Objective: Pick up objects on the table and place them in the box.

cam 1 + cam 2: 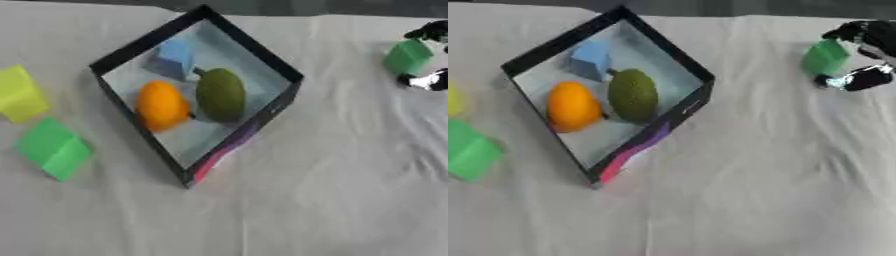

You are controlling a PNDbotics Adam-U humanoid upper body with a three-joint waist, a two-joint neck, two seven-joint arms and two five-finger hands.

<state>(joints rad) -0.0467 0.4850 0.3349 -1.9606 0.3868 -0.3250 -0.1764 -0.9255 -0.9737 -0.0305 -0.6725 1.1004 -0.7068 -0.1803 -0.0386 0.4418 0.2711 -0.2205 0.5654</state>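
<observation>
A black-walled box [280, 67] stands askew at the upper middle of the white cloth. Inside it lie a blue block [173, 59], an orange fruit [160, 106] and a green avocado-shaped fruit [220, 95]. At the far right my right hand [866, 55] is curled round a green block [825, 57], with fingers above and below it. A yellow block [19, 94] and another green block [52, 148] lie on the cloth left of the box. My left hand shows in neither view.
White cloth [332, 190] covers the table, wrinkled at the right. The table's far edge runs along the top of the views.
</observation>
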